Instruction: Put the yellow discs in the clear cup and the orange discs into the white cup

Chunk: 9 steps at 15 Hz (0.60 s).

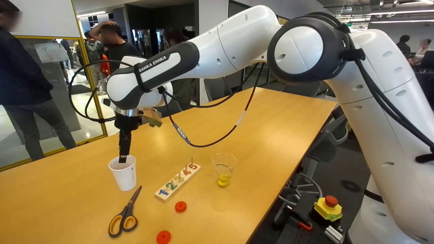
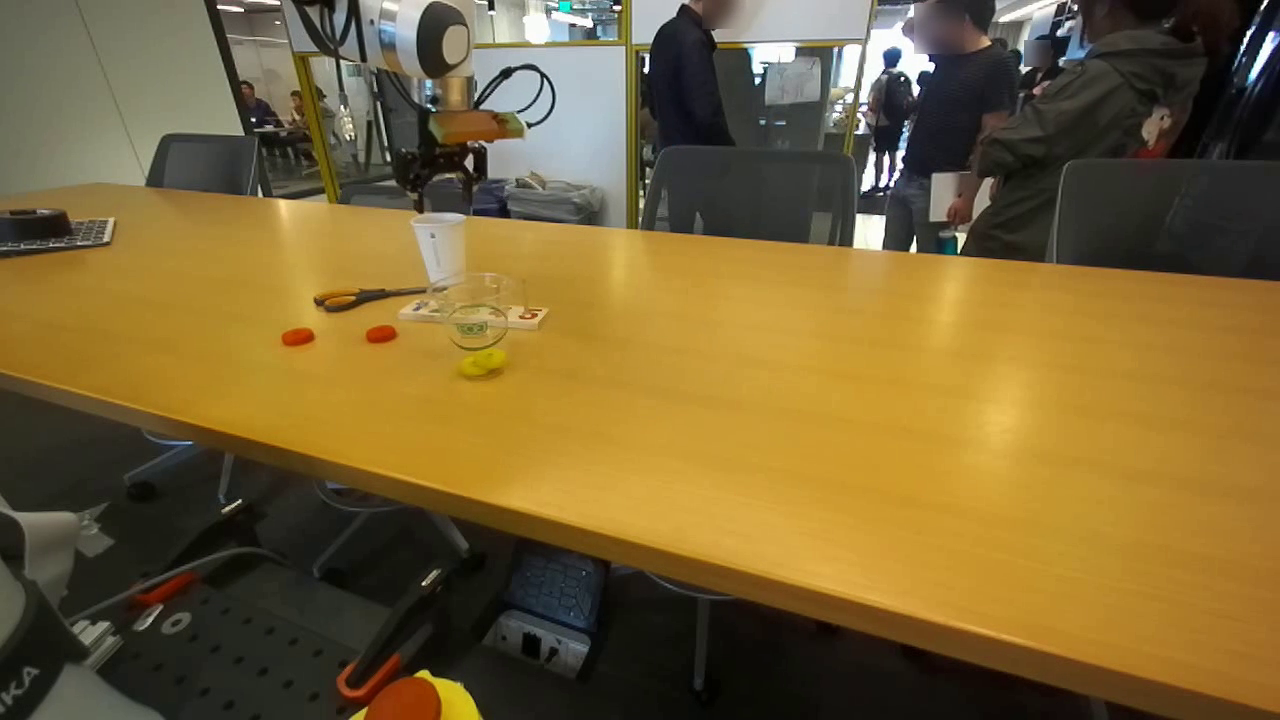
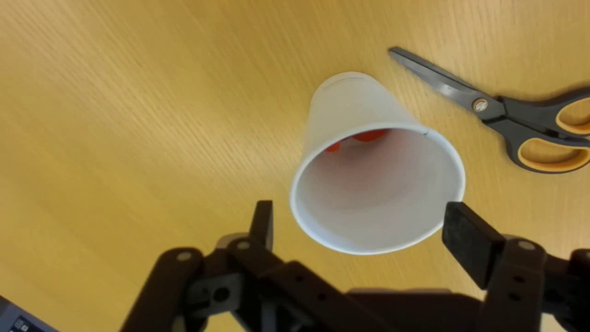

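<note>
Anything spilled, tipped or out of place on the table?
No spill or tipping visible: the white cup and clear cup stand upright. The scissors look slightly out of place, lying beside the white cup though the task doesn't call for them.

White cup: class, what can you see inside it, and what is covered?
The wrist view shows parts of orange discs inside the white cup, as two separate red-orange patches. The cup's wall covers the rest, so their number cannot be told.
</note>
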{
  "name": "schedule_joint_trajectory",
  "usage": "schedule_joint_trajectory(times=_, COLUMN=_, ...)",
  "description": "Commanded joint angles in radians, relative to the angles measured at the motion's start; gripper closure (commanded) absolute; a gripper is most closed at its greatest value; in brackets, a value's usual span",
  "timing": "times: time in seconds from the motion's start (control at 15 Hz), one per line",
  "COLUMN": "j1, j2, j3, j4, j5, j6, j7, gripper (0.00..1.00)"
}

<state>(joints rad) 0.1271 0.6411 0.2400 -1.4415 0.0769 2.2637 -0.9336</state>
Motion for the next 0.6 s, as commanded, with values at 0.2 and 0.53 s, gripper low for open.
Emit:
schedule_joint_trajectory(times=0.2, j1=0.006, j2=-0.123, j3=-0.073, j4=-0.115, j5=-0.064, j6=0.029, j7=0.231, gripper=0.0)
schedule_joint_trajectory(times=0.53, j1=0.013, j2=-0.213, j3=-0.141, j4=-0.261, j5=-0.183, j6=0.057, j7=0.494, gripper=0.0)
